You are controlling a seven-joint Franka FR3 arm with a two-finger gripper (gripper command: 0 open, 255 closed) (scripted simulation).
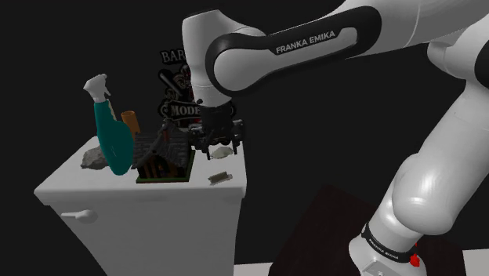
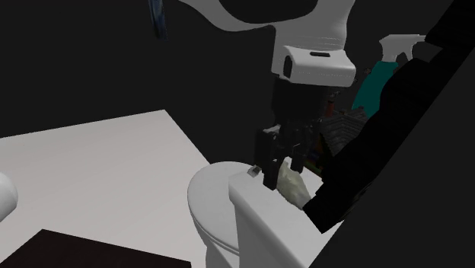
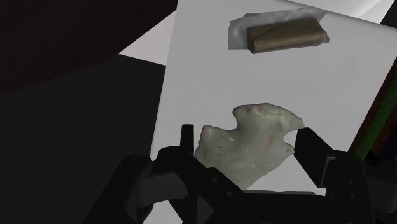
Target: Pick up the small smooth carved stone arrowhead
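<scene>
The arrowhead (image 3: 254, 137) is a pale, greenish-white carved stone with notched sides, lying flat on the white toilet tank lid (image 3: 203, 76). My black gripper (image 3: 248, 146) is down at the lid and open, one finger on each side of the stone and close to its edges. In the shoulder view the gripper (image 1: 218, 149) hangs over the arrowhead (image 1: 222, 150) near the lid's back right corner. The second exterior view has the fingertips (image 2: 268, 179) reaching the lid with the arrowhead (image 2: 291, 183) between them.
A small brown block on a pale wrapper (image 3: 283, 35) (image 1: 220, 178) lies on the lid beyond the arrowhead. A model house on a green base (image 1: 163, 154), a teal spray bottle (image 1: 112, 137) and a grey rock (image 1: 92, 160) crowd the lid's other end. The toilet bowl (image 2: 209, 205) sits below the lid's edge.
</scene>
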